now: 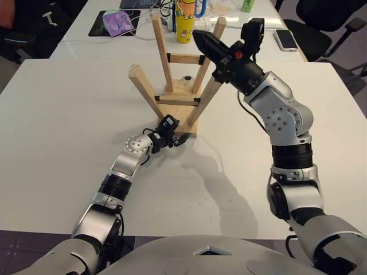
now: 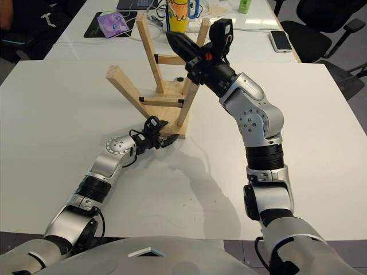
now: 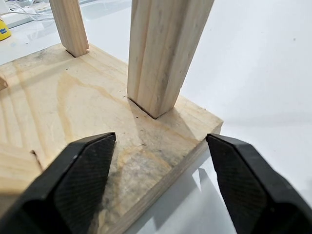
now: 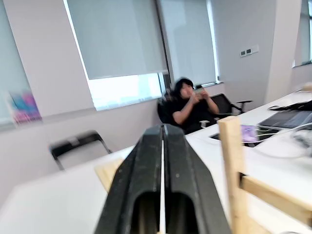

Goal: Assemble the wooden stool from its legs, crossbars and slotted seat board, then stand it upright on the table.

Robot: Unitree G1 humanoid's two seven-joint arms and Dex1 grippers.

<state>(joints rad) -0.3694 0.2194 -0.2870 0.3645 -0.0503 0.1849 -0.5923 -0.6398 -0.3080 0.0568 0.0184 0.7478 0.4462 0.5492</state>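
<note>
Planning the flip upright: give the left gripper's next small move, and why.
Likely close the left gripper on the seat board corner: its open fingers straddle that edge, and the stool sits legs-up, needing a hold before turning.

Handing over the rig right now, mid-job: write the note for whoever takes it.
Left gripper: fingers open, either side of the seat board at its near corner, not clamped.
Right gripper: shut, empty, raised beside the far legs.
Stool: on the table, upside down, legs up, seat board down.
Done: legs and crossbars look fitted.
Left: turn it over and stand it upright.
</note>
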